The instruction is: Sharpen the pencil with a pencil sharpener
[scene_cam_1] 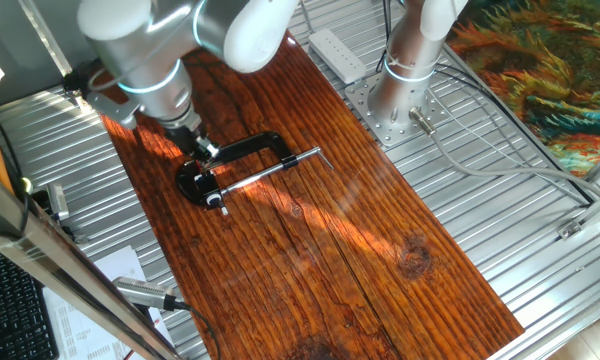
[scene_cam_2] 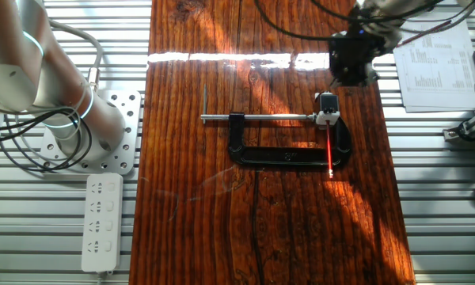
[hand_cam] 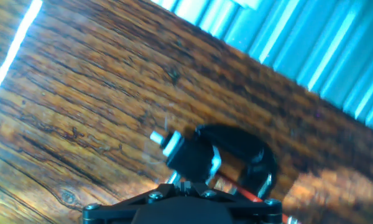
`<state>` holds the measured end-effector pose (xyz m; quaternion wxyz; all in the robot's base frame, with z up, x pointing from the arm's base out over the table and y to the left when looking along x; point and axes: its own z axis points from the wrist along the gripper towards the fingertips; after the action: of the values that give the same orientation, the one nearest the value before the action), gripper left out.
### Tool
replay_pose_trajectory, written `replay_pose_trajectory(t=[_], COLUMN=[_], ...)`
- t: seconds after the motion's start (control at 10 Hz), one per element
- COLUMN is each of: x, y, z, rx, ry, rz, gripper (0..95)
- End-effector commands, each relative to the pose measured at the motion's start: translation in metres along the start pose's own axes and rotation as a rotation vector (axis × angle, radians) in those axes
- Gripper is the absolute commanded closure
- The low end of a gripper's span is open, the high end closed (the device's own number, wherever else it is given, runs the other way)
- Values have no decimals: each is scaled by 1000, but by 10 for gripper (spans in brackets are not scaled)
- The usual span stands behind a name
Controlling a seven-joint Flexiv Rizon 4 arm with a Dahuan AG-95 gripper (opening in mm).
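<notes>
The red pencil [scene_cam_2: 330,150] sticks out over the back bar of the black C-clamp [scene_cam_2: 289,154]. Its far end meets the small black pencil sharpener [scene_cam_2: 327,102], which has a pale piece below it. In the hand view the sharpener [hand_cam: 193,155] sits just ahead of my fingers, and a bit of red pencil [hand_cam: 239,188] shows to its right. My gripper [scene_cam_2: 350,75] hangs just beyond the sharpener, apart from it. Its fingers look pressed together with nothing between them. In the first fixed view the gripper [scene_cam_1: 198,145] hides part of the sharpener [scene_cam_1: 193,183].
The clamp's long silver screw rod [scene_cam_2: 257,119] runs left across the board. A white power strip [scene_cam_2: 101,222] and the arm's base [scene_cam_2: 79,127] stand left of the board. Papers [scene_cam_2: 431,71] lie to the right. Ribbed metal table [scene_cam_2: 427,206] surrounds the board.
</notes>
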<state>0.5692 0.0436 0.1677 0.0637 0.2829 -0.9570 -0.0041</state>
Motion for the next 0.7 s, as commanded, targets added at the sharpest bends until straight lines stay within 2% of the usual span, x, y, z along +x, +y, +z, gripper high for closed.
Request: replay_pose_trajectory(t=[0.1,0.2,0.3,0.4,0.5,0.6,0.7], x=[-32,-37,-49,-60,-67,-81,-86], y=[0,1,4,7,10,19,25], z=[4,6,12,18,20,21,21], rx=[4,0,-14,-19,-25,-47,-43], ry=[-13,-18,-34,-33,-15,20,40], rz=[-182,-217,-272,-295,-302,-348,-359], gripper=[950,950,950,950,950,950,950])
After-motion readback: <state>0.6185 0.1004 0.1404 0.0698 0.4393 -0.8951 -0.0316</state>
